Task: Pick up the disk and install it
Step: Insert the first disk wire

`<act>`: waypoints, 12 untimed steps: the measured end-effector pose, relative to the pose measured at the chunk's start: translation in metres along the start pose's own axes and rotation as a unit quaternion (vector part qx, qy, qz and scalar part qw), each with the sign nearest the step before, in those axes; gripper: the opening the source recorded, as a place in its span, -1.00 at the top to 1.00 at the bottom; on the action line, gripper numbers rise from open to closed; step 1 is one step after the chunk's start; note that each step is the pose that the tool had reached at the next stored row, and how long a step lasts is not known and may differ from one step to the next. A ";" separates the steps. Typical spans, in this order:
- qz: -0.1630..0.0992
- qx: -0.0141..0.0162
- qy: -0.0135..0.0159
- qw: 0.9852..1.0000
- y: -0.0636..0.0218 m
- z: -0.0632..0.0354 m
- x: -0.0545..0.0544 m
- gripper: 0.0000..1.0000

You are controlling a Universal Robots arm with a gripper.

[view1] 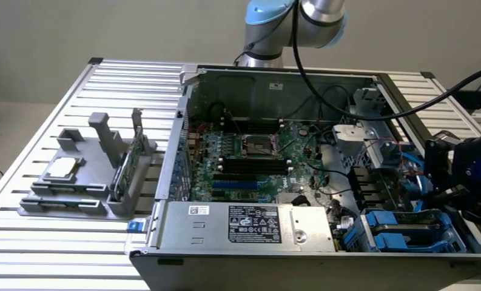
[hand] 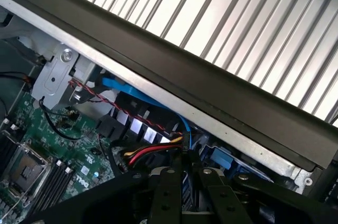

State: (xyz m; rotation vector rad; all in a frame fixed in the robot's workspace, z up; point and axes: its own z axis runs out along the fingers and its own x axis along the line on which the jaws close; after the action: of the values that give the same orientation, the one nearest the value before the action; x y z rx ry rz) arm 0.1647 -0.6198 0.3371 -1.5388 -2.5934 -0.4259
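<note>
The disk shows by its blue carrier rails (view1: 398, 233) in the drive cage at the near corner of the open computer case, on the exterior view's right. My black gripper (view1: 455, 182) hangs just above and behind that cage, over the case's side wall. In the wrist view my gripper (hand: 183, 167) has its fingers (hand: 168, 192) drawn close together, their tips near red and yellow power wires (hand: 150, 152). A thin bluish strip fills the narrow gap between them; I cannot tell whether it is gripped. Blue plastic (hand: 219, 158) lies just beside the tips.
The case (view1: 184, 121) lies open on a slatted metal table (view1: 54, 109), with its motherboard (view1: 248, 151) and power supply (view1: 248, 223) exposed. A grey fixture (view1: 70, 200) on the exterior view's left holds a small silver processor (view1: 63, 168) and an upright green card (view1: 128, 163). Cables cross near the cage.
</note>
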 end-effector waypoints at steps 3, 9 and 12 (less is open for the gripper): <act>0.005 0.006 0.007 1.000 -0.0015 -0.0007 0.001 0.65; 0.026 0.021 0.016 0.999 -0.0021 -0.0007 0.001 0.65; 0.040 0.027 0.018 0.999 -0.0021 -0.0007 0.001 0.65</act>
State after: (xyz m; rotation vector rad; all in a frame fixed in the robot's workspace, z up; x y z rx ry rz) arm 0.1621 -0.6198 0.3376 -1.5960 -2.4842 -0.3691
